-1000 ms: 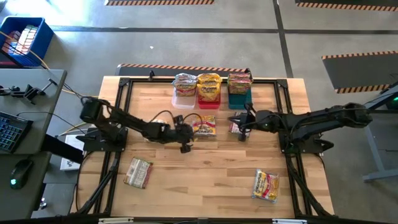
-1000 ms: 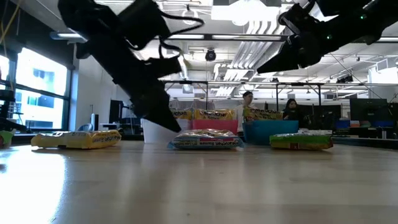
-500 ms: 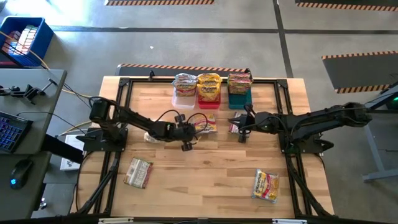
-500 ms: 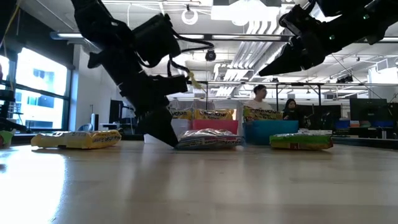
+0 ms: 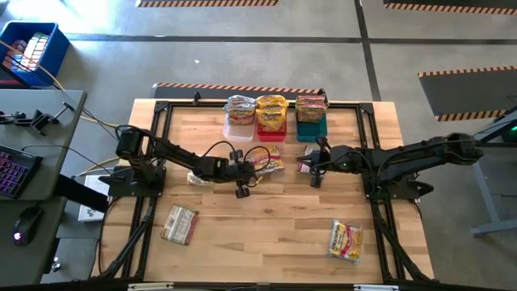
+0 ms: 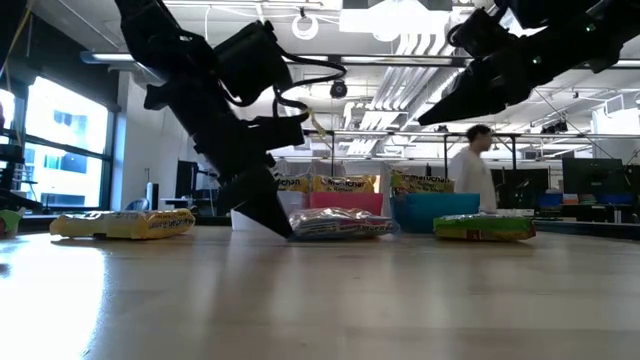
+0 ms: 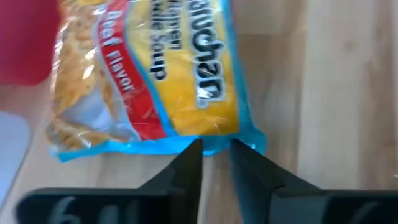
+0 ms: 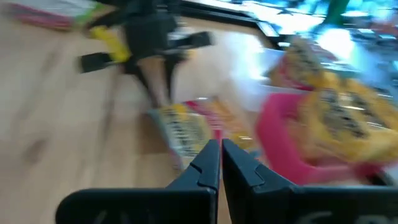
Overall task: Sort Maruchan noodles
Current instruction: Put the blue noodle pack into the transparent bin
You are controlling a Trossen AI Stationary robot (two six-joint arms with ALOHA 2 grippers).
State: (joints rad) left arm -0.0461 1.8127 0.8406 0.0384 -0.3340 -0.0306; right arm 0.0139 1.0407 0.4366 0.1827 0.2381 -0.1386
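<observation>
The left tool (image 7: pixel 214 163), fingers narrowly apart, is closing at the edge of a yellow-orange crinkly plastic noodle packet (image 7: pixel 155 81) lying mid-surface, near the red bin (image 5: pixel 271 129). The right tool (image 8: pixel 221 163), pressed together, hovers right of it.

We're in a robotics lab: open hall with ceiling ducts (image 6: pixel 420 70), desks and monitors (image 6: pixel 585 185) behind, striped floor tape (image 5: pixel 234 87) around a wooden workbench (image 5: pixel 266 234).
</observation>
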